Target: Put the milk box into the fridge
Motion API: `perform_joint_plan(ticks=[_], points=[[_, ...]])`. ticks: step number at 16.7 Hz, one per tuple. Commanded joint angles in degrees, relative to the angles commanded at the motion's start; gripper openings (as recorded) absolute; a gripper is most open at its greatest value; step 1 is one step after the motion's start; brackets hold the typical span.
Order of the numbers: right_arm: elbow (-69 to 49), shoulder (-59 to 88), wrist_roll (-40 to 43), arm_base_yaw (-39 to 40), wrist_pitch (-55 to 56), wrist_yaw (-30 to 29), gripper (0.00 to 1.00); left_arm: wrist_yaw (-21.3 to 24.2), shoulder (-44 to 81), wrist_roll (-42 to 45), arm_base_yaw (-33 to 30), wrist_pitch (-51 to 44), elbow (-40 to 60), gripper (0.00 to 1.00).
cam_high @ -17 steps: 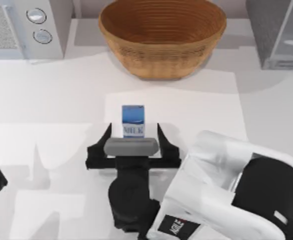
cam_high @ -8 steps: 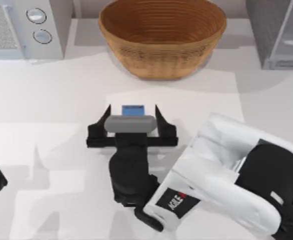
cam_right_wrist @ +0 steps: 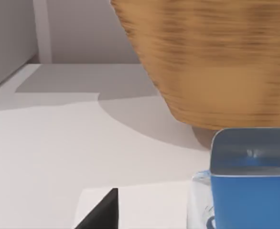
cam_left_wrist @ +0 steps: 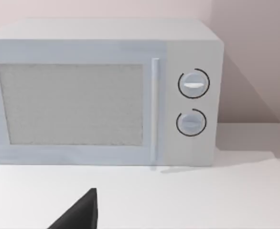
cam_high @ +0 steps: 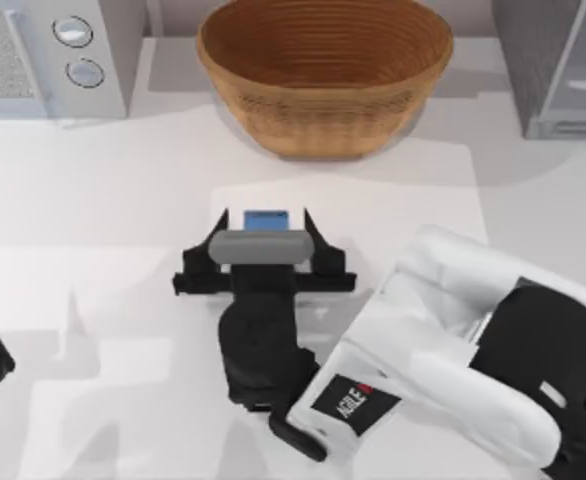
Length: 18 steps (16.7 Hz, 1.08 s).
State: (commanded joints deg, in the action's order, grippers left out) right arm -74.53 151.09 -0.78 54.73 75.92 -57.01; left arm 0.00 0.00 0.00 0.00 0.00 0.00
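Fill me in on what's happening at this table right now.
The right arm has its gripper around the milk box in the middle of the table, one finger on either side; whether the fingers touch the carton cannot be told. The box stands on the table in front of the woven basket. The fridge is at the far right corner. The left arm is parked at the left edge, facing the microwave.

Materials and finishes. The basket (cam_high: 325, 75) was brown woven wicker, coarsely ribbed. Behind the right end effector (cam_high: 264, 240), matt black with a grey bar, the milk box (cam_high: 266, 219) had a smooth blue carton top. The worktop (cam_high: 113, 190) was matt white; the microwave (cam_left_wrist: 102, 93) smooth white with a mesh window; the fridge (cam_high: 518, 50) smooth grey.
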Motion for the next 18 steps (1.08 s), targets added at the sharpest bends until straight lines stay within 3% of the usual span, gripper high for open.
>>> perform_joint_plan(ticks=[9,18], points=[[0.00,0.00,0.00,0.00,0.00,0.00,0.02,0.00,0.00,0.00,0.00,0.00,0.00,1.00],[0.06,-0.08,-0.05,0.16,0.00,-0.03,0.00,0.00,0.00,0.00,0.00,0.00,0.00,1.00]])
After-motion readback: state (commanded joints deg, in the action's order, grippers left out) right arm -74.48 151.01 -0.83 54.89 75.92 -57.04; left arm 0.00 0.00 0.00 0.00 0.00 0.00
